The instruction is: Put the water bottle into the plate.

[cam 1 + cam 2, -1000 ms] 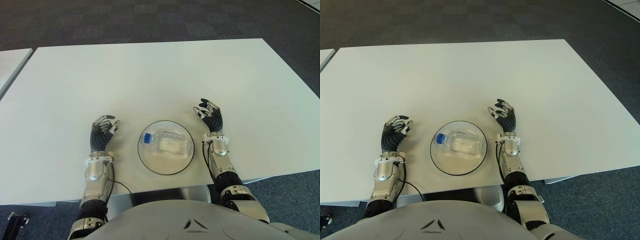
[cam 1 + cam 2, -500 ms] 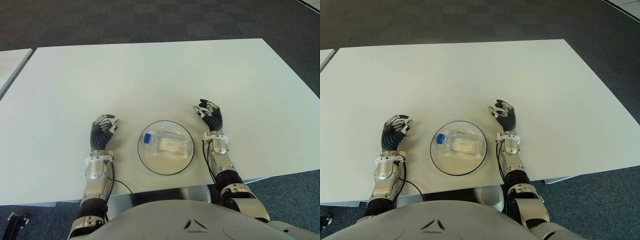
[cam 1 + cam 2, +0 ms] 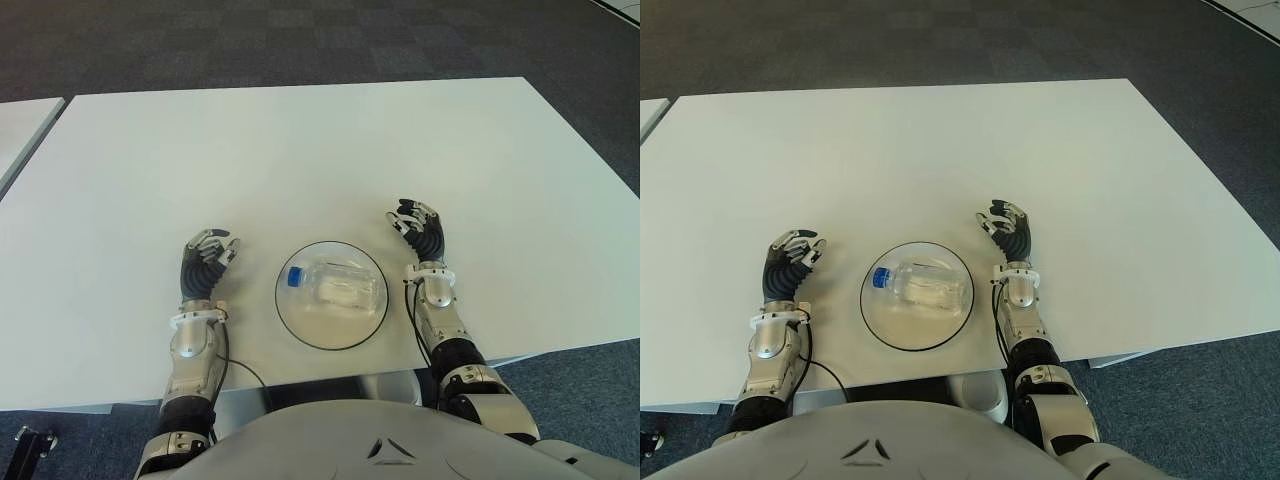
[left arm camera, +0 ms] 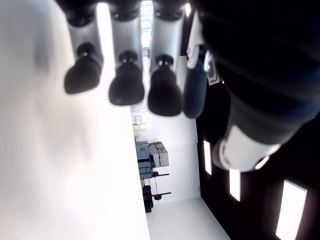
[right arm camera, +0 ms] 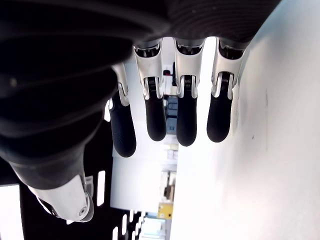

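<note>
Left eye view: one water bottle (image 3: 337,287) lies in one plate (image 3: 300,325), between two empty, loosely curled robot hands.

Both forearms reach forward, roughly parallel, wrists level. The left hand (image 3: 207,262) has its fingers (image 4: 127,82) loosely curled with nothing in them. The right hand (image 3: 420,232), well apart from the left, sits a bit further forward with its fingers (image 5: 186,117) relaxed, slightly bent and holding nothing either.
</note>
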Controlling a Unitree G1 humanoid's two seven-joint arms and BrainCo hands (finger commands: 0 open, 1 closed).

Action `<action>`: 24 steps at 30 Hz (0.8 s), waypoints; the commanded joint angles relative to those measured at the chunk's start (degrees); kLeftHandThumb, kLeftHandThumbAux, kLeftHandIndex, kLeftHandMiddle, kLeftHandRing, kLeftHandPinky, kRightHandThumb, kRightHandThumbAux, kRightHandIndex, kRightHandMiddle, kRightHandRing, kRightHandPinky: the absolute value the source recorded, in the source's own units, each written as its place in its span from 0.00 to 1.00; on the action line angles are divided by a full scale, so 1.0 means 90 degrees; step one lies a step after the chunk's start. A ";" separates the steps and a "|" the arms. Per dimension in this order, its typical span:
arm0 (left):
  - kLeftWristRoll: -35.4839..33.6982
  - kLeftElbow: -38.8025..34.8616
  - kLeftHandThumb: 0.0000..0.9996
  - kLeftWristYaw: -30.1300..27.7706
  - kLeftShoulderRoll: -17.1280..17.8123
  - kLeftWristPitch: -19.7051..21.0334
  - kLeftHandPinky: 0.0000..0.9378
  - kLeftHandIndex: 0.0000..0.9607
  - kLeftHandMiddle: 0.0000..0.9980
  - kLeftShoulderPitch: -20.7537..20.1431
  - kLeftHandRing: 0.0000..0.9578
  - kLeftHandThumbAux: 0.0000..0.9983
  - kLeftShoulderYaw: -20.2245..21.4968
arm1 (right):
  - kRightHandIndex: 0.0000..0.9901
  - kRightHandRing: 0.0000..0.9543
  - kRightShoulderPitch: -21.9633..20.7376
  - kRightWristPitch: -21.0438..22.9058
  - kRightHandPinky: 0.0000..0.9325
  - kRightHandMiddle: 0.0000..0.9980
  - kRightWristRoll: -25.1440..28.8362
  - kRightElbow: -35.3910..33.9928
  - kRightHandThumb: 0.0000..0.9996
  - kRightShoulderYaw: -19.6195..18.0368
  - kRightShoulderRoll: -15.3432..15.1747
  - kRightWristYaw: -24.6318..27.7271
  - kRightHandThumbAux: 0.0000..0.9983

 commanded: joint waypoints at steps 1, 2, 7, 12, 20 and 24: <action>0.0041 0.0103 0.70 0.0070 -0.0003 0.0203 0.84 0.45 0.79 0.0117 0.83 0.72 -0.0022 | 0.43 0.54 0.0064 0.0265 0.55 0.51 -0.0090 0.0147 0.71 0.0021 -0.0007 -0.0100 0.73; 0.0037 0.0094 0.70 0.0068 -0.0004 0.0216 0.84 0.45 0.79 0.0118 0.83 0.72 -0.0021 | 0.43 0.54 0.0060 0.0307 0.55 0.51 -0.0118 0.0137 0.71 0.0026 -0.0004 -0.0136 0.73; 0.0050 0.0057 0.70 0.0086 -0.0009 0.0265 0.83 0.45 0.79 0.0125 0.82 0.72 -0.0022 | 0.43 0.54 0.0057 0.0504 0.55 0.52 -0.0193 0.0072 0.71 0.0059 0.0001 -0.0226 0.73; 0.0027 -0.0010 0.70 0.0071 -0.0008 0.0388 0.83 0.45 0.79 0.0149 0.82 0.72 -0.0015 | 0.43 0.54 0.0066 0.0704 0.55 0.52 -0.0227 -0.0017 0.71 0.0104 0.0006 -0.0215 0.73; -0.0021 -0.0141 0.70 0.0112 -0.0062 0.0599 0.80 0.45 0.77 0.0178 0.80 0.72 0.0015 | 0.43 0.55 0.0137 0.0738 0.58 0.51 -0.0176 -0.0158 0.71 0.0138 -0.0012 -0.0039 0.73; -0.0174 -0.0266 0.70 0.0030 -0.0107 0.0736 0.80 0.45 0.76 0.0212 0.79 0.72 0.0027 | 0.43 0.55 0.0160 0.0811 0.59 0.51 -0.0182 -0.0232 0.71 0.0151 -0.0010 -0.0016 0.73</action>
